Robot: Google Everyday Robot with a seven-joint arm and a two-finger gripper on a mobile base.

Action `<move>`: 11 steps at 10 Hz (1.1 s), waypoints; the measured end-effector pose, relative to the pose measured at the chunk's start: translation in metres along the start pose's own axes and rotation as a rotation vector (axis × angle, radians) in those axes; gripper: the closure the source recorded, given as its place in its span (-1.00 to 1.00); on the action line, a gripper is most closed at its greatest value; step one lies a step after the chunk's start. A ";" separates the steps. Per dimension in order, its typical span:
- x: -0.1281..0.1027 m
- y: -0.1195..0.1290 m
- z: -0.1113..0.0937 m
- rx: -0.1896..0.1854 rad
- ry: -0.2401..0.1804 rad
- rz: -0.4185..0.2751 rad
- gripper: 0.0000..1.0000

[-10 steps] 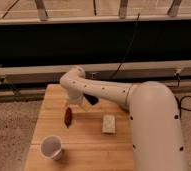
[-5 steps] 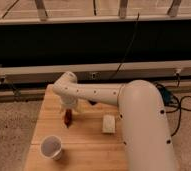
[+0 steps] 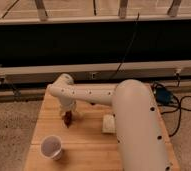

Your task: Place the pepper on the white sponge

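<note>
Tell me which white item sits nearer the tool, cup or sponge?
The white cup, front-left below the tool at the pepper; the white sponge lies farther right.

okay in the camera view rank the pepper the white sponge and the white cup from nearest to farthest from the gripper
The gripper is over the table's left half.
1. Pepper: right at the gripper.
2. White cup and white sponge: too close to call; the cup sits front-left, the sponge to the right.

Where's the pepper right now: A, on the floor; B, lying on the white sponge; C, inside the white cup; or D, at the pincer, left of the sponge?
D: the pepper sits at the pincer, left of the white sponge and above the white cup.
</note>
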 end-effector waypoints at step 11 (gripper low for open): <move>0.014 0.013 -0.029 -0.002 -0.004 -0.010 1.00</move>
